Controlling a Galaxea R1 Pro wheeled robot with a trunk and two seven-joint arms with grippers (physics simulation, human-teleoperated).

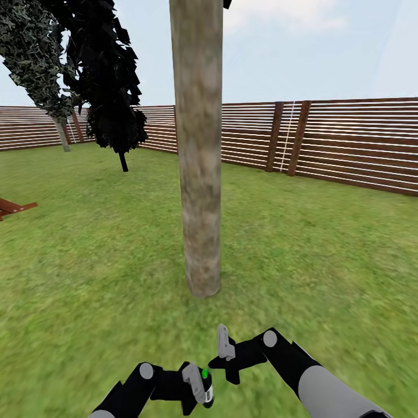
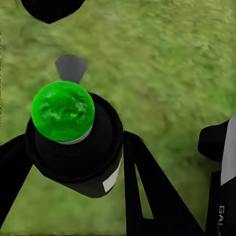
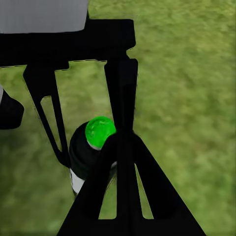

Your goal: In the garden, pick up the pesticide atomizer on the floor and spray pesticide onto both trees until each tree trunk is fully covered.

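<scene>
In the head view a thick pale tan-grey tree trunk [image 1: 200, 174] rises straight ahead from the garden lawn [image 1: 302, 255]; pesticide is out of view on its bark. A second tree [image 1: 40, 64] with a pale trunk [image 1: 61, 134] stands far back left. Low in front of the near trunk, my left gripper [image 1: 197, 388] is shut on the pesticide atomizer [image 1: 205, 383], a black bottle with a green ball top [image 2: 63, 110] held between the fingers [image 2: 152, 196]. My right gripper [image 1: 227, 355] hangs beside it, fingers [image 3: 123, 162] together and empty, close to the atomizer [image 3: 88, 152].
A slim black-leaved tree [image 1: 110, 87] on a thin dark stem stands back left. A brown slat fence [image 1: 348, 145] rings the grass. A red-brown wooden piece [image 1: 14, 207] lies at the left edge. Open grass lies on both sides of the near trunk.
</scene>
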